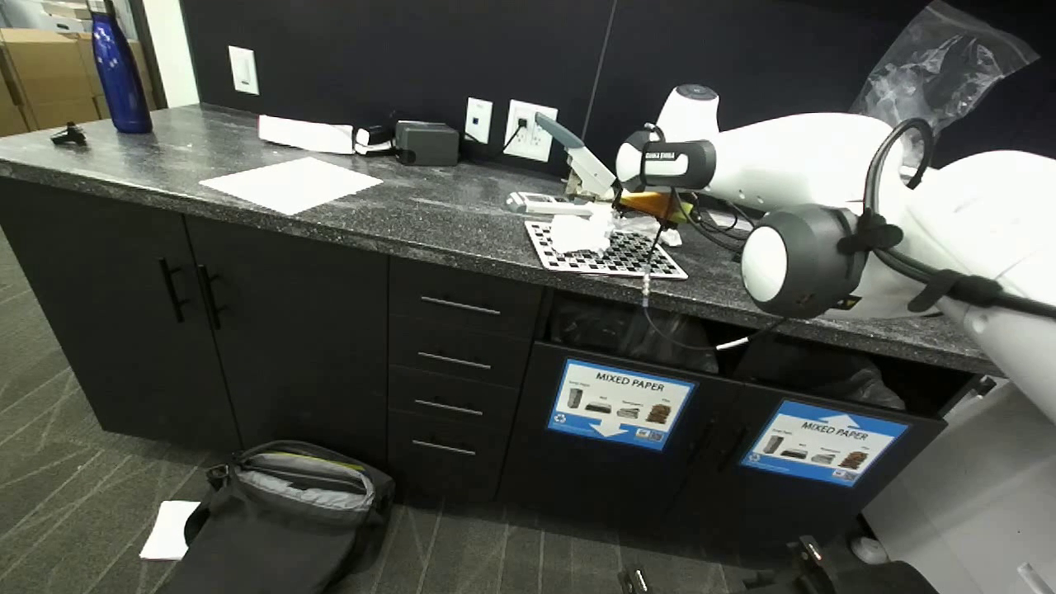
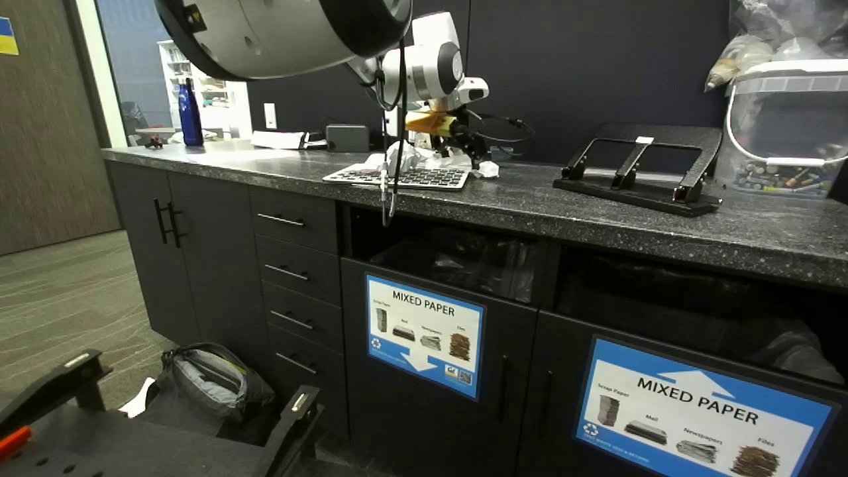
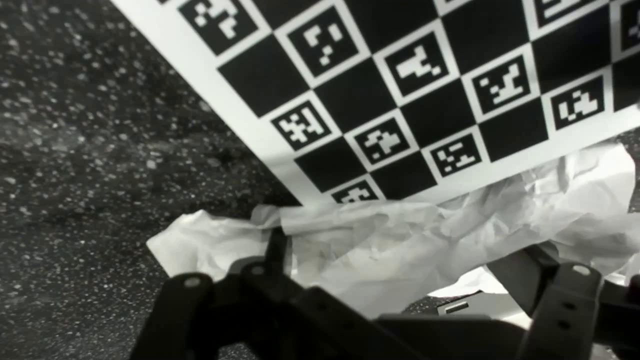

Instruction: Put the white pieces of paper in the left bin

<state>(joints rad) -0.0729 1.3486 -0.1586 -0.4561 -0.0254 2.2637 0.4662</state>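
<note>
The wrist view shows the gripper with its jaws spread wide, clamping nothing, around the white pieces of paper, which lie crumpled along an edge and corner of a checkered board. The board sits by the front edge of the counter, above the left bin.

Several slips seem possible. Jaws that close too low could scrape the counter or pinch the board's edge along with the paper. The heap looks loose, so a squeeze may catch 1 scrap and shove another away; how many lie there cannot be told. The cable hanging by the counter's front edge might snag, or sweep scraps to the floor. The bin's mouth is a low gap under that edge, so a release could miss it, and the near-identical right bin invites a mix-up.

The wrist view alone makes plain how the jaws stand around the paper, yet neither of the 2 bins appears there. In an exterior view, a black stand and a bucket show toward the counter's right end; in an exterior view where the arm blocks that end, a flat white sheet lies plain by the counter's front edge.
</note>
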